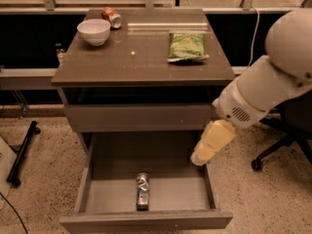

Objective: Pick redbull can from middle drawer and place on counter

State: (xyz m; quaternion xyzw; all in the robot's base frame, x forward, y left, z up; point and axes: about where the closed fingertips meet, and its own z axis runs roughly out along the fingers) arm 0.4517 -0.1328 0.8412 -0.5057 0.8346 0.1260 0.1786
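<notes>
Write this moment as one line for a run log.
stage: pre-grasp | gripper: at right side of open middle drawer | redbull can: lying on drawer floor, untouched | counter: can not yet there

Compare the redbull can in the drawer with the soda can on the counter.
The redbull can is silver, the soda can red-orange. The redbull can lies in the middle drawer, the soda can on the counter beside the bowl. Both lie sideways. The tool hangs over the drawer's right side.

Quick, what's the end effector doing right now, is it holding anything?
End effector: by the right wall of the middle drawer, apart from the redbull can lying inside; open or closed cannot be told.
</notes>
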